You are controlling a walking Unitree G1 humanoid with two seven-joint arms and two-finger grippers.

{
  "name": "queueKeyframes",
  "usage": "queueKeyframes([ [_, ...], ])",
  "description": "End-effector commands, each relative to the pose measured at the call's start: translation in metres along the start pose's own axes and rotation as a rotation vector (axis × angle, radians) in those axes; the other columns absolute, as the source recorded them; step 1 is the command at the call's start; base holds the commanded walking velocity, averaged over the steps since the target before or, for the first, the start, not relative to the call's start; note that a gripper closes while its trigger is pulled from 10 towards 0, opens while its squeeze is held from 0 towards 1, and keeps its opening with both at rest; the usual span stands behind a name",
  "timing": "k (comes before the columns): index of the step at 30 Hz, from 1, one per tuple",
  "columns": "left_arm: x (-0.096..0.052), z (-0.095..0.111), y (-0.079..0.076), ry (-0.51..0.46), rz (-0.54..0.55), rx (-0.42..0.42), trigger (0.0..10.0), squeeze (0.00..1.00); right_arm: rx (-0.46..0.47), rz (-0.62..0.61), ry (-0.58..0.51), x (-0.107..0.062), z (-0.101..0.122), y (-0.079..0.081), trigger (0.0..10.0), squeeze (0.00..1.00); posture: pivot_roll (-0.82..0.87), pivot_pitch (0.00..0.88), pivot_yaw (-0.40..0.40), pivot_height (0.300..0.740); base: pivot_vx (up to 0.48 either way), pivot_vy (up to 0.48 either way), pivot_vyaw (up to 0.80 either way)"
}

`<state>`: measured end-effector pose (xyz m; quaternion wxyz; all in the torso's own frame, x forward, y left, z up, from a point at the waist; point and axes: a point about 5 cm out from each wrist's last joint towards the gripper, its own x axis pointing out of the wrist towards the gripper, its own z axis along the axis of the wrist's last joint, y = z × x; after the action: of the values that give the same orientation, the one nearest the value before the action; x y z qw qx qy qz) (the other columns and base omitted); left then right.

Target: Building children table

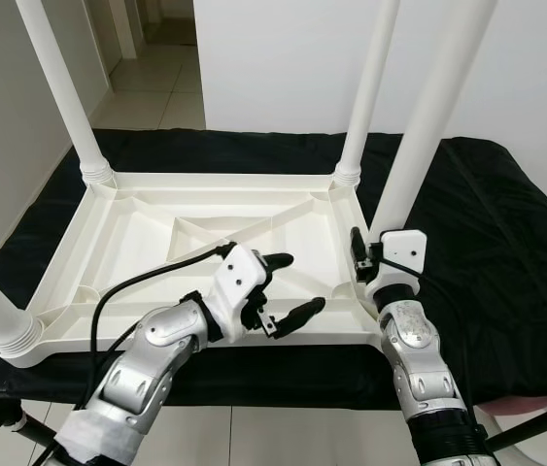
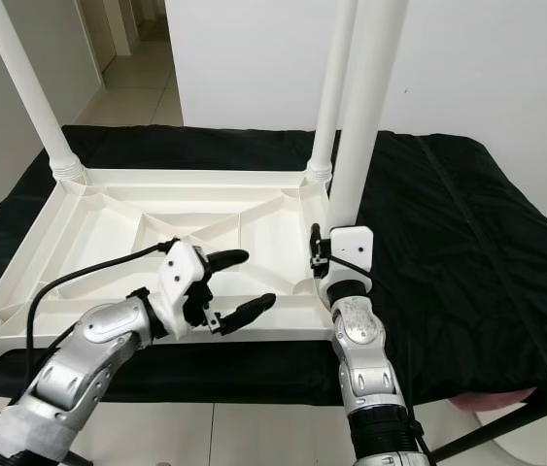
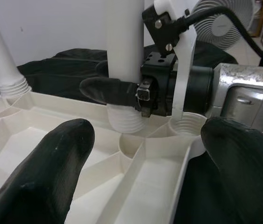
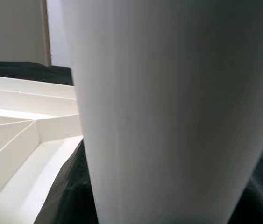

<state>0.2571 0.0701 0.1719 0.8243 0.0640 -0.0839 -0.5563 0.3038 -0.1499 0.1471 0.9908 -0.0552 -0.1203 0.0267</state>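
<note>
The right gripper [image 3: 122, 93] is pinching the last leg [image 1: 419, 146] low, hovering it beside the near-right socket [image 3: 187, 128] of the upturned table [image 1: 137, 233]; the left gripper [image 1: 288, 286] is waiting, spread; light, stiff, slippery plastic

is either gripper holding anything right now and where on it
The right gripper is shut on the white table leg, low down, just above its threaded end, near the tabletop's corner socket. The left gripper is open, holding nothing.

- I am looking at a home interior: plain white walls [image 1: 283, 58], tiled floor [image 1: 156, 92] running into a hallway.
- A pedestal fan [image 3: 229, 18] is standing beside a black-covered table [image 1: 506, 243].
</note>
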Motion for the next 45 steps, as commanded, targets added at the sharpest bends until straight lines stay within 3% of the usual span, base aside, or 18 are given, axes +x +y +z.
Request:
queueKeyframes([
  [1,-0.003,-0.003,-0.007,0.040,-0.073,-0.026,10.0,0.00,0.028,0.012,-0.023,-0.003,0.005,0.001,10.0,0.00,-0.04,0.000,-0.006,0.740,0.000,0.000,0.00],
  [6,-0.003,-0.015,-0.007,0.133,-0.074,-0.014,10.0,0.00,0.078,-0.009,-0.036,-0.008,0.008,0.001,10.0,0.00,-0.04,0.000,-0.006,0.740,0.000,0.000,0.00],
  [15,0.004,-0.032,0.000,0.260,-0.029,0.107,10.0,0.00,0.139,-0.074,-0.083,-0.005,0.017,-0.008,10.0,0.00,-0.04,0.000,0.005,0.740,0.000,0.000,0.00],
  [18,0.005,-0.052,0.010,0.430,0.027,0.172,10.0,0.00,0.127,-0.119,-0.102,-0.004,0.020,-0.016,10.0,0.00,-0.05,0.000,0.016,0.740,0.000,0.000,0.00],
  [24,0.006,-0.061,0.019,0.511,0.093,0.153,10.0,0.00,0.128,-0.130,-0.101,-0.004,0.021,-0.020,10.0,0.00,-0.06,0.000,0.021,0.740,0.000,0.000,0.00],
  [27,0.009,-0.068,0.031,0.574,0.185,0.201,10.0,0.00,0.131,-0.138,-0.103,-0.004,0.023,-0.021,10.0,0.00,-0.07,0.000,0.024,0.740,0.000,0.000,0.00],
  [32,0.010,-0.067,0.045,0.589,0.290,0.206,10.0,0.00,0.134,-0.141,-0.105,-0.004,0.023,-0.021,10.0,0.00,-0.08,0.000,0.026,0.740,0.000,0.000,0.00],
  [36,0.006,-0.061,0.067,0.593,0.412,0.218,10.0,0.00,0.140,-0.138,-0.098,-0.005,0.022,-0.019,10.0,0.00,-0.09,0.000,0.020,0.740,0.000,0.000,0.00],
  [43,0.004,-0.058,0.070,0.589,0.404,0.207,10.0,0.00,0.142,-0.128,-0.085,-0.006,0.020,-0.018,10.0,0.00,-0.08,0.000,0.017,0.740,0.000,0.000,0.00],
  [45,0.007,-0.049,0.060,0.524,0.297,0.166,10.0,0.00,0.128,-0.117,-0.051,-0.006,0.015,-0.020,10.0,0.00,-0.08,0.000,0.026,0.740,0.000,0.000,0.00],
])
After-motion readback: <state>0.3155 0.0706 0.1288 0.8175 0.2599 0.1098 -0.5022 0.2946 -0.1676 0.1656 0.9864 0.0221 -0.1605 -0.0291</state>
